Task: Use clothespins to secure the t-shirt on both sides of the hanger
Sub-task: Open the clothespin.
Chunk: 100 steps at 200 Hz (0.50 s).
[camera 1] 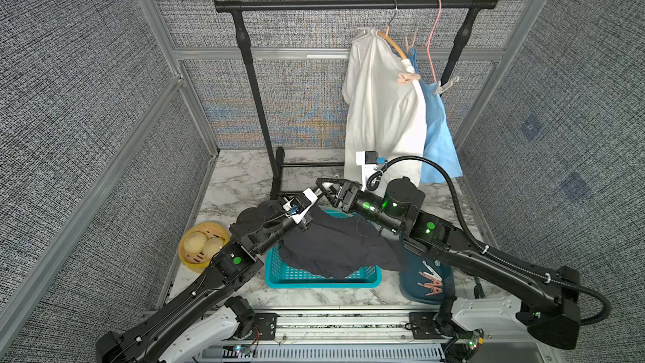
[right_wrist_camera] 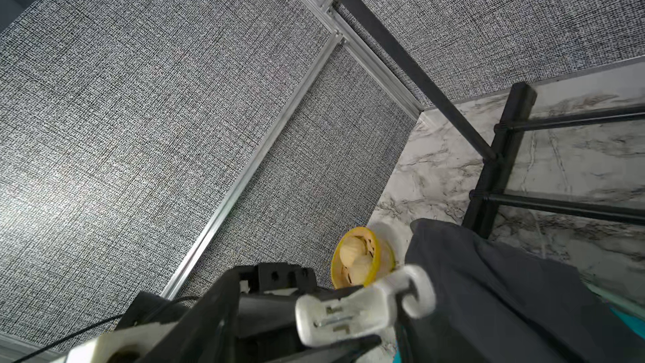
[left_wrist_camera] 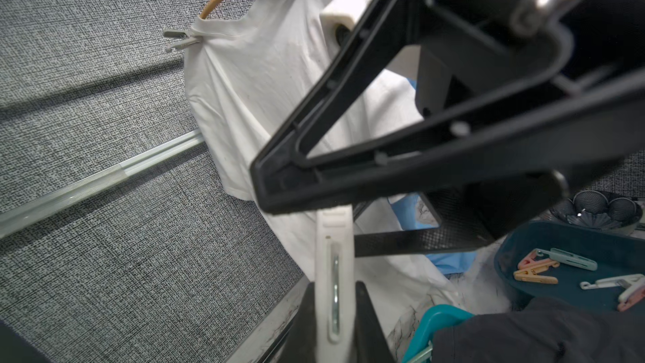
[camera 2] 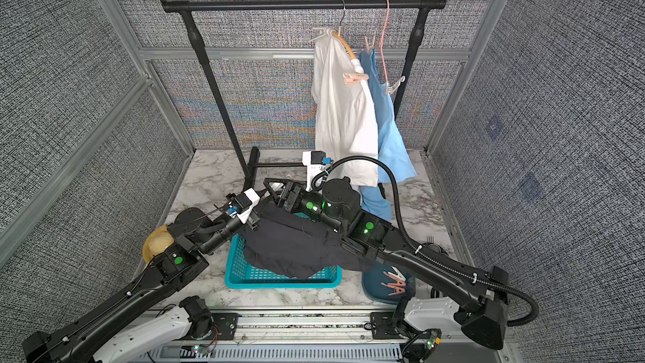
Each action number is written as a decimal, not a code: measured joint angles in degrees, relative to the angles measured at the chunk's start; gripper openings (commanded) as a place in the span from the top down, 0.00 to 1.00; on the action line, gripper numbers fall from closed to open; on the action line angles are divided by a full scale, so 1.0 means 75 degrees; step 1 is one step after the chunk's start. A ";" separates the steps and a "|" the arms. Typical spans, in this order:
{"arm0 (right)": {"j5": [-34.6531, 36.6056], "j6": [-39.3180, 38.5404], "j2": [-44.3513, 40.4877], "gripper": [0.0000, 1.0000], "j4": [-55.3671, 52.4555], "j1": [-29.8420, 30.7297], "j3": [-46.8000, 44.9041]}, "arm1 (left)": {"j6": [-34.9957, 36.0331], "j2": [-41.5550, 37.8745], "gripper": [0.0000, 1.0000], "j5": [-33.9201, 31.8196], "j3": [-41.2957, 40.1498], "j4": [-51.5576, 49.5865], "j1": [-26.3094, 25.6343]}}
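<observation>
My left gripper [left_wrist_camera: 334,296] is clamped on one end of a white plastic clothespin [left_wrist_camera: 331,235], leaving the other end free; my right gripper [camera 1: 324,188] holds its jaws apart around that end. Probably this is a handover.

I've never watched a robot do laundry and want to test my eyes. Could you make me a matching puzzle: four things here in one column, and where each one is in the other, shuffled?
Things
1. white t-shirt
2. dark garment
3. loose clothespins
4. single white clothespin

Places
A. in the dark blue tray
B. pinched in the left gripper
C. hanging from the black rail
D. draped over the teal basket

Pairs: 1-C, 2-D, 3-A, 4-B
</observation>
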 measured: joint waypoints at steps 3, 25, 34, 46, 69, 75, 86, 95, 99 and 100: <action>0.0009 -0.0006 0.0012 0.37 0.0012 0.0000 0.0000 | 0.0000 -0.0006 1.00 0.0006 0.0000 0.0000 0.0000; 0.0143 0.0000 0.0041 0.49 0.0064 0.0020 0.0000 | 0.0055 -0.0023 1.00 0.0012 0.0000 0.0003 0.0000; 0.0187 0.0000 0.0055 0.55 0.0064 0.0029 0.0003 | 0.0058 -0.0029 1.00 0.0015 0.0000 0.0020 0.0000; 0.0219 -0.0020 0.0125 0.60 0.0067 0.0032 0.0064 | 0.0058 -0.0032 1.00 0.0009 0.0000 0.0058 0.0000; 0.0227 -0.0073 0.0187 0.74 0.0093 0.0041 0.0076 | 0.0058 -0.0020 0.98 -0.0023 0.0000 0.0023 0.0006; 0.0233 -0.0119 0.0184 0.78 0.0093 0.0041 0.0070 | 0.0058 -0.0020 0.91 -0.0026 0.0000 0.0009 0.0006; 0.0280 -0.0248 0.0169 0.88 0.0090 0.0041 0.0044 | 0.0058 -0.0032 0.78 -0.0050 0.0006 -0.0050 0.0006; 0.0373 -0.0361 0.0149 0.95 0.0082 0.0041 0.0009 | 0.0067 -0.0041 0.65 -0.0050 0.0029 -0.0160 0.0006; 0.0411 -0.0420 0.0137 0.97 0.0082 0.0041 -0.0017 | 0.0073 -0.0047 0.62 -0.0047 0.0041 -0.0204 0.0006; 0.0420 -0.0428 0.0137 0.98 0.0087 0.0041 -0.0020 | 0.0076 -0.0047 0.61 -0.0047 0.0044 -0.0227 0.0006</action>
